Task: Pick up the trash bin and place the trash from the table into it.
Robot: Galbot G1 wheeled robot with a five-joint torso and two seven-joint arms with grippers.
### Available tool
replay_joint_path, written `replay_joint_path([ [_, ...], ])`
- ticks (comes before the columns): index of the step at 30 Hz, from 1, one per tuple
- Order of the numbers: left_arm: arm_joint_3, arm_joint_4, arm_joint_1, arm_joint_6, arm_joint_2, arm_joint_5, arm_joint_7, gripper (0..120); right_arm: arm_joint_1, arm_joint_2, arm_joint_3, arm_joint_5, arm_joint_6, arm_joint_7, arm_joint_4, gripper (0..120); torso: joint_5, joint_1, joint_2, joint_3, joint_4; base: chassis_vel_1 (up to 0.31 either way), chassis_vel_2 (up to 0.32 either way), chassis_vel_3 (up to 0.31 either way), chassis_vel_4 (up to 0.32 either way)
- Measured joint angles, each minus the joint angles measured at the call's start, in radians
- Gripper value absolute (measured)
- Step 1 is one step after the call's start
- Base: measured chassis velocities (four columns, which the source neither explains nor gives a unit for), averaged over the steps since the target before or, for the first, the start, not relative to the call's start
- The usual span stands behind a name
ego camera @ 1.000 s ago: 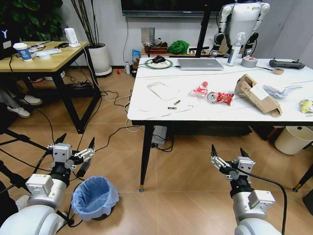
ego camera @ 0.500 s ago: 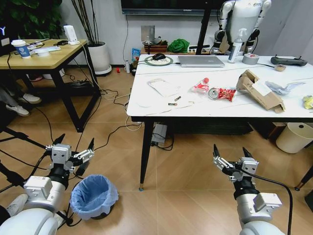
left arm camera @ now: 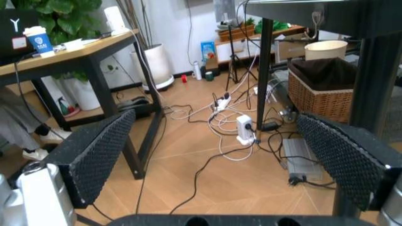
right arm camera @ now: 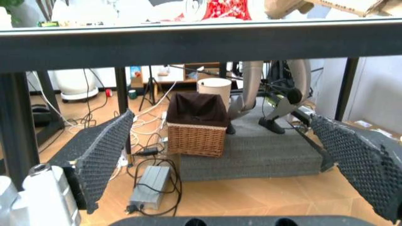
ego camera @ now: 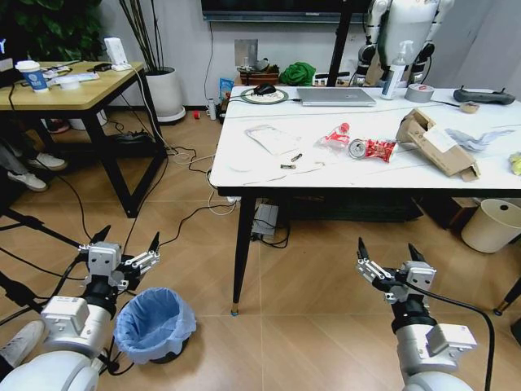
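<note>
The trash bin, dark with a crinkled light-blue bag, stands on the floor at the lower left. My left gripper hovers open just above and behind it, empty; its pads stand wide apart. My right gripper is open and empty over bare floor in front of the table. On the table lie the trash: a red-labelled bottle, a crushed red drink can, a torn cardboard box, crumpled white paper and a yellow wrapper.
A laptop, tape roll and spray bottle sit at the table's far edge. A yellow wooden desk stands on the left, cables cross the floor, and a cream bin is at the right. A wicker basket sits under the table.
The whole head view has shifted slightly, so the camera moved. Both grippers stay open and empty, the left still above the bin. The trash on the table lies as before.
</note>
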Motion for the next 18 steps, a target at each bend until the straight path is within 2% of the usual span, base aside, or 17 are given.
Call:
replay_joint_path([
  [18,0.003,0.001,0.007,-0.001,0.003,0.000,-0.002,100,0.000,0.010,-0.006,-0.005,-0.003,-0.002,-0.004,100,0.0000,-0.026,-0.075,-0.050,0.0000,0.000,0.000,0.000,0.000],
])
